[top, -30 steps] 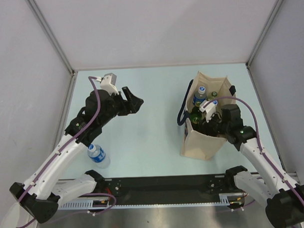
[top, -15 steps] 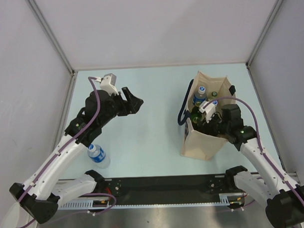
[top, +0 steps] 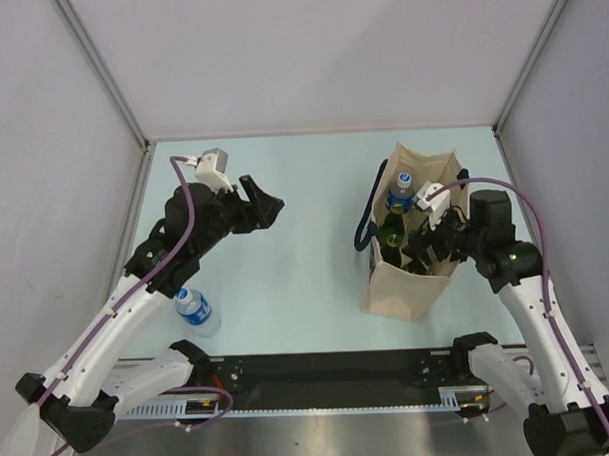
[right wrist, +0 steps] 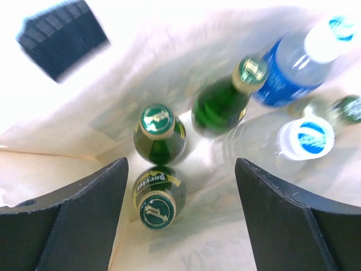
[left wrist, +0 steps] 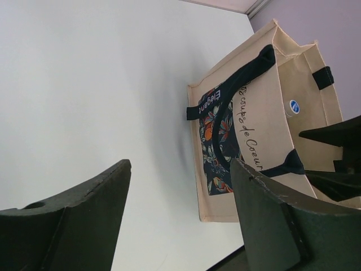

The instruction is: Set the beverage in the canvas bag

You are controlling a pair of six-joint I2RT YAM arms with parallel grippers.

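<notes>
The beige canvas bag with navy handles stands upright at the right of the table; it also shows in the left wrist view. Inside it stand three green glass bottles and water bottles with blue labels. My right gripper hovers open and empty over the bag's mouth, looking down on the bottle caps. A water bottle with a blue label stands on the table at the near left. My left gripper is open and empty above the table's middle, facing the bag.
Grey walls enclose the light table on three sides. A black rail runs along the near edge between the arm bases. The loose water bottle stands under my left arm's forearm.
My right gripper has lifted and drawn back to the right from inside the bag's mouth. The left arm has shifted slightly; the loose water bottle has not moved.
</notes>
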